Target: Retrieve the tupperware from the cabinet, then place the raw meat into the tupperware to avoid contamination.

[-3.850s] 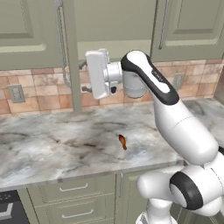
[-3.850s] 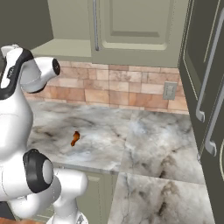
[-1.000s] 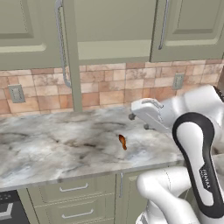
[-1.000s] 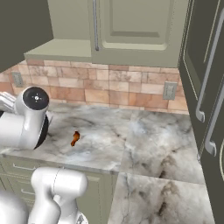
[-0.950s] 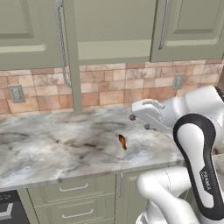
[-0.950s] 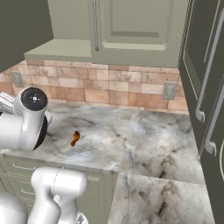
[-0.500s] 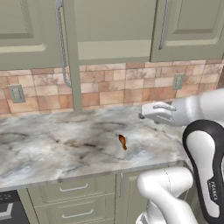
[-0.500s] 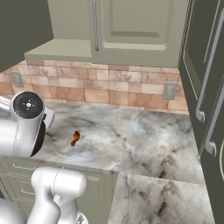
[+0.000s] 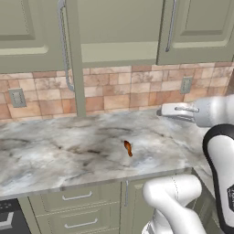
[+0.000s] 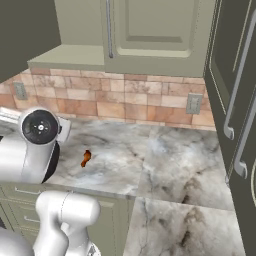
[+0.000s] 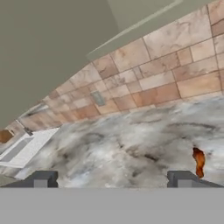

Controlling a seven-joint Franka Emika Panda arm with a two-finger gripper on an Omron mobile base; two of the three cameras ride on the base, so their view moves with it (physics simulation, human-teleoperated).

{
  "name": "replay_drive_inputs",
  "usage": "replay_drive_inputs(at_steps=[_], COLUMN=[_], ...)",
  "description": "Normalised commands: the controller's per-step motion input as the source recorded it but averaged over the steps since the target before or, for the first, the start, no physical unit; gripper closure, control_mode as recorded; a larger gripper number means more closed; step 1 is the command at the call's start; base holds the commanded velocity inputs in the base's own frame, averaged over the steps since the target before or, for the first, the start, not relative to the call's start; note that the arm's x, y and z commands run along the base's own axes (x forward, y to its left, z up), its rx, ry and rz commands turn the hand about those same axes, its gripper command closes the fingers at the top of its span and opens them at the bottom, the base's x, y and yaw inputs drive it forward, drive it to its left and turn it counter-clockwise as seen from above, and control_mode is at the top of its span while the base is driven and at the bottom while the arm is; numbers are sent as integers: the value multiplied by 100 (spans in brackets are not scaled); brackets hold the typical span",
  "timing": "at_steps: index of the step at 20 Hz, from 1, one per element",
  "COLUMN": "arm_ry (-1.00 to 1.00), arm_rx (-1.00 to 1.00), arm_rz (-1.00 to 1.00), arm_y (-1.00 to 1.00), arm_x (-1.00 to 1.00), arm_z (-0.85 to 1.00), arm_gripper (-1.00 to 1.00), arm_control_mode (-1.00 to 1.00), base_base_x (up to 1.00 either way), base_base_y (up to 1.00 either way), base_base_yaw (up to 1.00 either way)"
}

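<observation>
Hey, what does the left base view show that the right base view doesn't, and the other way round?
Left base view: a dark appliance corner at the lower left. Right base view: a tall dark cabinet with long handles at the right, beside the counter's corner stretch. Both: drawer fronts with short handles below the counter, the raw meat lying on the marble counter, the tile backsplash and the green upper cabinet.
</observation>
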Motion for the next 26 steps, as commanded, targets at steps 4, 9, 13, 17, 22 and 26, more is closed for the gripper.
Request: replay_drive_inputs(at_steps=[4, 9, 13, 17, 22, 26], arm_ry=[-11, -9, -6, -4, -6, -9], arm_rx=[0, -3, -9, -12, -10, -8], arm_rz=[-2, -3, -5, -10, -13, -13], arm_y=[-28, -20, -11, -7, -14, -18], arm_x=[10, 16, 16, 15, 7, 3], arm_z=[28, 31, 26, 28, 31, 32], arm_gripper=[-100, -100, -100, -100, -100, -100], arm_control_mode=[-100, -100, -100, -100, -100, -100], base_base_x=[0, 0, 0, 0, 0, 0], base_base_y=[0, 0, 0, 0, 0, 0], base_base_yaw=[0, 0, 0, 0, 0, 0])
